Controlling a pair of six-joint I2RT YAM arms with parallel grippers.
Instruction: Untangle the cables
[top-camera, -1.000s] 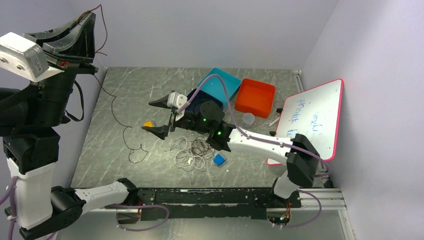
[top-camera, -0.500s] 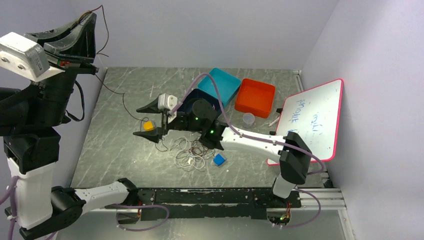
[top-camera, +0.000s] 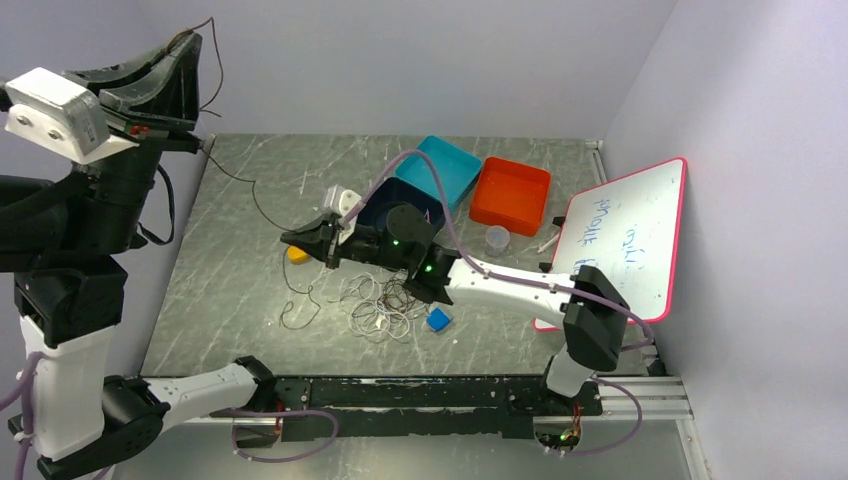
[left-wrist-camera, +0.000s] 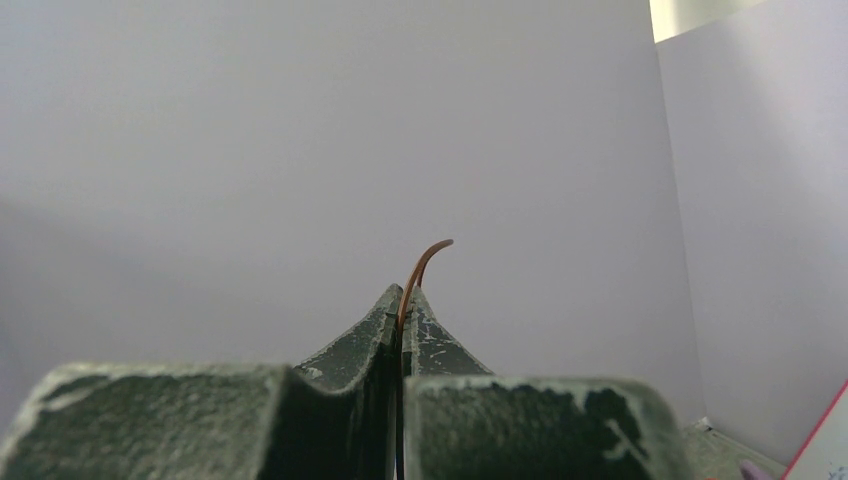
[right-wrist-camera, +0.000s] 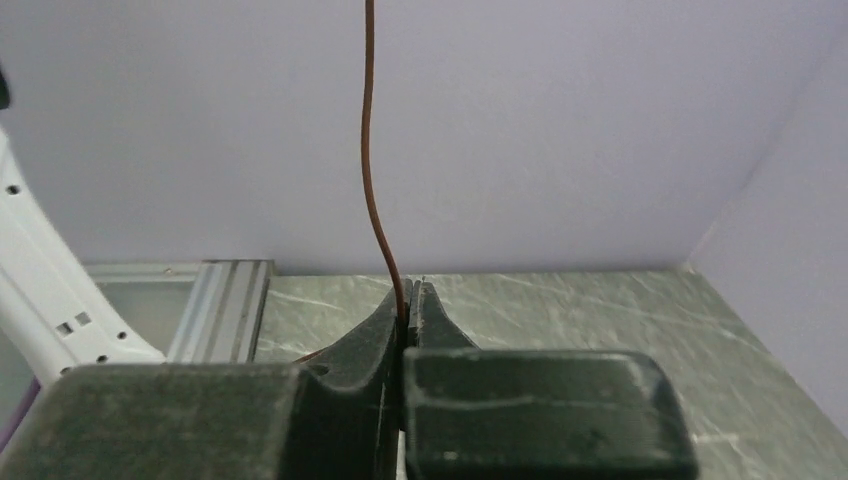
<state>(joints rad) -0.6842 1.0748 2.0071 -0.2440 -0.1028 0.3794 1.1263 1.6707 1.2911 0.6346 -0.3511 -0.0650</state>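
Raised high, the left gripper (top-camera: 192, 42) pinches a thin brown cable (right-wrist-camera: 364, 120) between closed jaws. The strand runs down to the right gripper (top-camera: 292, 238), which is well above the table (top-camera: 220, 300) and likewise clamped on it. The tangled cables (top-camera: 385, 300) lie just right of that gripper, beneath its arm.

Soft, even light falls from above the table (top-camera: 230, 300). Its grey marbled top shows only a dull sheen, with faint, diffuse shadows under the right arm (top-camera: 500, 285). At the table's right edge the whiteboard (top-camera: 625, 235) is the brightest patch, nearly washed out. High over the table's left edge the left arm (top-camera: 80, 200) looms large and slightly soft. In the wrist views the right gripper (right-wrist-camera: 408, 292) and left gripper (left-wrist-camera: 402, 300) blur toward their near bases, while the brown cable (right-wrist-camera: 368, 150) reads crisp. The left wrist view has a pale yellowish bright patch in its top right corner.
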